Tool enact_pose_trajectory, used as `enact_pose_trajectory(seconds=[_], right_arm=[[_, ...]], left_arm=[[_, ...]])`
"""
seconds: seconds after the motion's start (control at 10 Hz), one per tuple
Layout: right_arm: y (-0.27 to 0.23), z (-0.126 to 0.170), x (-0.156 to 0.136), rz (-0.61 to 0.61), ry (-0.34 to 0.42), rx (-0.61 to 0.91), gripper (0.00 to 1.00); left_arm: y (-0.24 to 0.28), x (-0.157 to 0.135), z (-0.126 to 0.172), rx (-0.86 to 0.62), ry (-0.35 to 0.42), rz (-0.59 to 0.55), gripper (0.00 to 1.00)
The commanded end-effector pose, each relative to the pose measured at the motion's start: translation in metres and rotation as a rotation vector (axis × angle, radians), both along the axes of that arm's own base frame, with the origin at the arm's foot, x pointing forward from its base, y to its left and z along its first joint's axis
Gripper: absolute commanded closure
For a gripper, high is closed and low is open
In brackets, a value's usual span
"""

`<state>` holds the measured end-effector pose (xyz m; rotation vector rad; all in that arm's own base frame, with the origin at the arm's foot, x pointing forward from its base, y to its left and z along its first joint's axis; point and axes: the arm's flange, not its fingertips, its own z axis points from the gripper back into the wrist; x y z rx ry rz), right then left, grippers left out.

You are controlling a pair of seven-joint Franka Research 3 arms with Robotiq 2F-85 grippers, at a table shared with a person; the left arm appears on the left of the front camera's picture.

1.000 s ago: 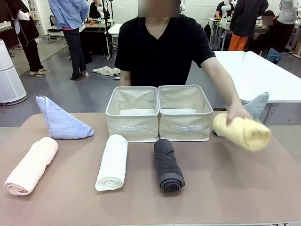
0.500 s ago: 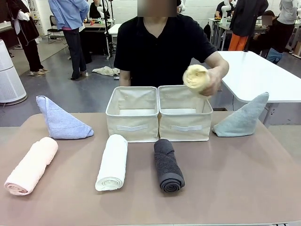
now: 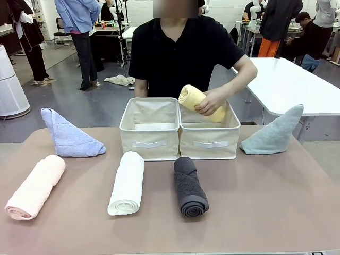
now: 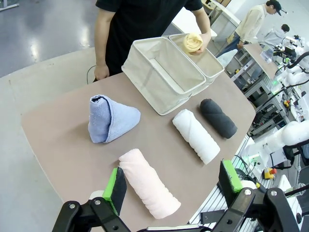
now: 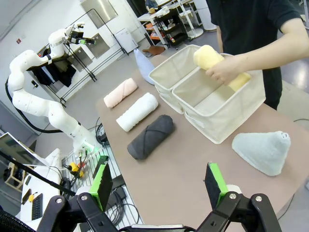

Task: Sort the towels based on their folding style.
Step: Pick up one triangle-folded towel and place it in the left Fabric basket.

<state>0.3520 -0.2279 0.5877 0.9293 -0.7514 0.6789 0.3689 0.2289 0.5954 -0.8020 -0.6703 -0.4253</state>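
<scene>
Gaping wide, grasping nothing: left gripper (image 4: 173, 181), right gripper (image 5: 158, 182). Lying in a row on the surface (image 3: 260, 212): pink roll (image 3: 35, 187), white roll (image 3: 126, 183), grey roll (image 3: 189, 186). Beyond, flanking two bins (image 3: 149, 133): blue triangle (image 3: 68, 137) at left, teal triangle (image 3: 273, 133) at right. Farthest, gripped by a hand (image 3: 211, 102), tilted over the right bin (image 3: 209, 143): yellow roll (image 3: 192, 98).

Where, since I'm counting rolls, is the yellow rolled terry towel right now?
Front view, right of centre: the yellow rolled terry towel is held tilted in the person's hand over the right cream fabric bin.
</scene>
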Motion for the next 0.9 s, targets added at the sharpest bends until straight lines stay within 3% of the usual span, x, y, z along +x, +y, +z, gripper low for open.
enact_pose_trajectory(seconds=[0.0,0.4,0.5,0.6,0.8], right_arm=[[0.001,0.001,-0.001,-0.001,-0.016,0.005,0.00],[0.001,0.001,-0.001,-0.001,-0.016,0.005,0.00],[0.001,0.001,-0.001,-0.001,-0.016,0.005,0.00],[0.001,0.001,-0.001,-0.001,-0.016,0.005,0.00],[0.001,0.001,-0.001,-0.001,-0.016,0.005,0.00]], left_arm=[[-0.001,0.000,-0.001,-0.021,-0.017,0.000,0.00],[-0.010,0.003,0.009,0.031,0.023,0.038,0.00],[-0.027,0.014,0.023,0.138,0.052,0.078,0.00],[-0.052,0.041,0.034,0.307,0.146,0.097,0.00],[-0.090,0.092,0.028,0.610,0.257,0.080,0.00]])
